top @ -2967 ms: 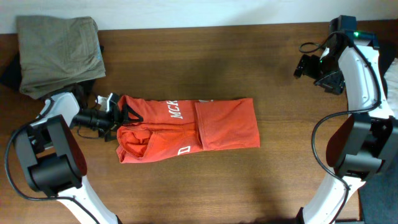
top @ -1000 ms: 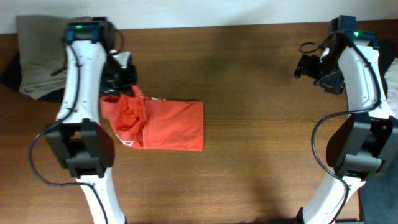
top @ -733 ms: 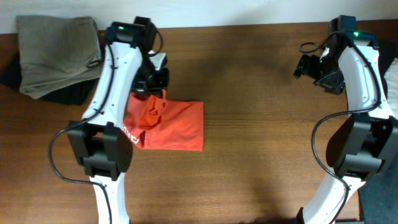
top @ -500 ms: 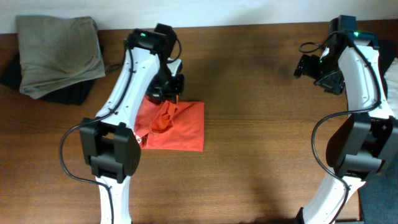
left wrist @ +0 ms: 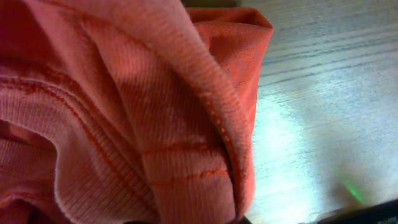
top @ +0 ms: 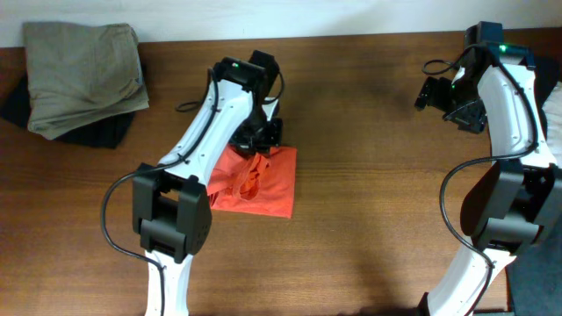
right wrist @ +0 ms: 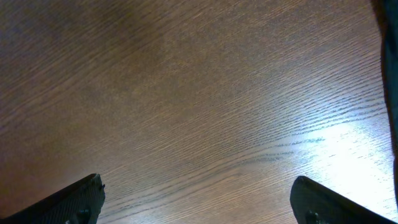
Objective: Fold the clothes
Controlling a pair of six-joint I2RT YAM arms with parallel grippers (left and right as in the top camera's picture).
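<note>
The clothes [top: 270, 180] are red and lie on the desk [top: 378, 219], near the middle and a bit to the left. My left tool [top: 263, 139] pinches a bunched edge and holds it over the rest. I think I am partway through a fold. Next I should lay that edge down flat and let go. My right tool [right wrist: 202, 202] is spread wide, far from them.

left arm [top: 206, 123] white, black joints | right arm [top: 509, 96] alike (green LED [top: 492, 50]) | right pincer [right wrist: 199, 202] black
</note>
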